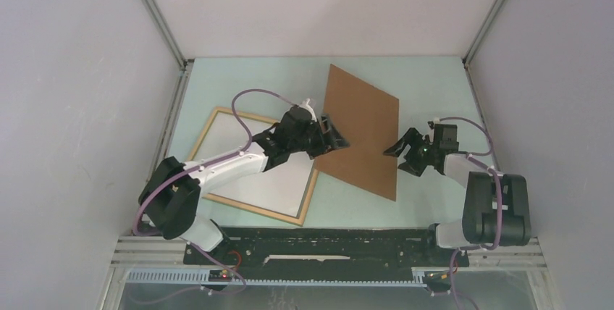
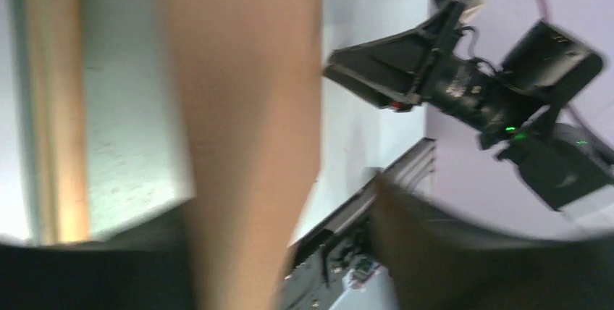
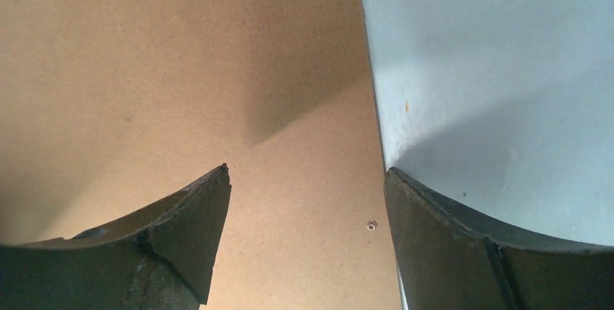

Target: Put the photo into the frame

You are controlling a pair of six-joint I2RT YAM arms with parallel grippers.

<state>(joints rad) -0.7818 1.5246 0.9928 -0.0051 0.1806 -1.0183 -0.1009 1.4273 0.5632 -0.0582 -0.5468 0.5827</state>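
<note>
A pale green tabletop (image 1: 434, 78) is enclosed by grey walls (image 1: 72, 107). The board (image 1: 366, 132) is near the open left jaws; the right jaws are apart. Its hole (image 3: 371, 226) is shown only at the right wrist.

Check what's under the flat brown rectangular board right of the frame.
Only pale green table shows around the brown board; its near-left corner reaches the pale wooden frame. Anything beneath is covered; no photo visible.
</note>
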